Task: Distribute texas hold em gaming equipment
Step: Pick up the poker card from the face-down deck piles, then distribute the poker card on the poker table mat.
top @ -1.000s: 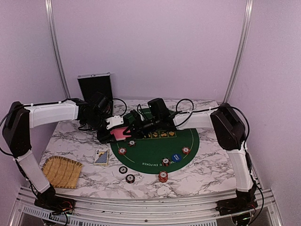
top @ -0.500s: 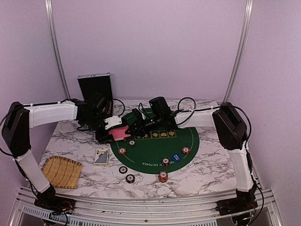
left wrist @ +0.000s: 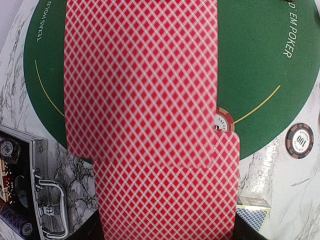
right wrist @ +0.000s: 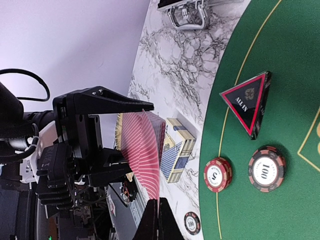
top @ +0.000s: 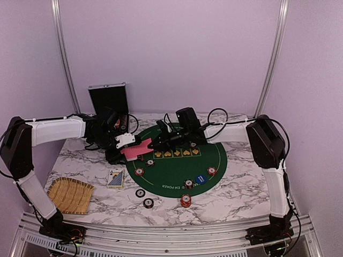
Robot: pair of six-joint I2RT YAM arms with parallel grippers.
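Note:
My left gripper is shut on a deck of red-backed playing cards, held above the left edge of the green mat. The top card is slid part way off the deck toward the mat. My right gripper is shut on that card's edge, its fingertips pressed together. In the left wrist view the cards hide the left fingers. Poker chips lie on the mat, with a blue dealer button among them. Other chips rest on the marble.
The silver black-lined case stands open at the back left. A blue card box lies left of the mat, and a woven straw tray sits at the front left. A black triangular ALL IN marker lies on the mat.
My right gripper has shut on the top card and drawn back to the right, sliding the card part way off the deck. The left gripper has stayed almost still.

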